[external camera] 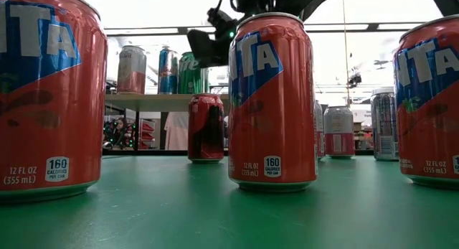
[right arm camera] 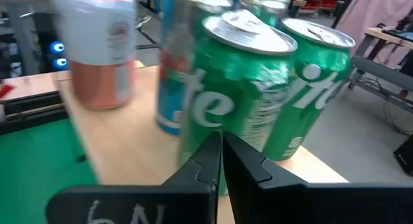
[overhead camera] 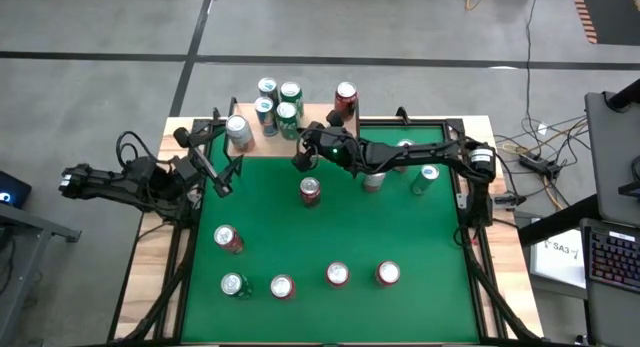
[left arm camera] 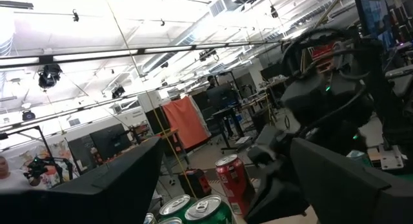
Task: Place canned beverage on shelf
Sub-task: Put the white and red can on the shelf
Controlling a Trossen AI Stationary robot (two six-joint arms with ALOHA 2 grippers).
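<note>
The right gripper's [right arm camera: 219, 161] dark fingers are pressing together, clenched on nothing, pointing at two green aluminium soda cans [right arm camera: 251, 88] standing on the light-wood shelf [right arm camera: 129, 146] with thin black legs. A pale pink-and-white can [right arm camera: 103, 53] and a blue can [right arm camera: 169, 88] are standing beside them. The left gripper [overhead camera: 222, 177] is waiting at the green table's [overhead camera: 330, 237] left edge, fingers spread and empty. Red cans [overhead camera: 310, 191] are standing upright on the table

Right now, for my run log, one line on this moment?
right gripper: shut, empty, by shelf | left gripper: open, waiting | green cans: on shelf
</note>
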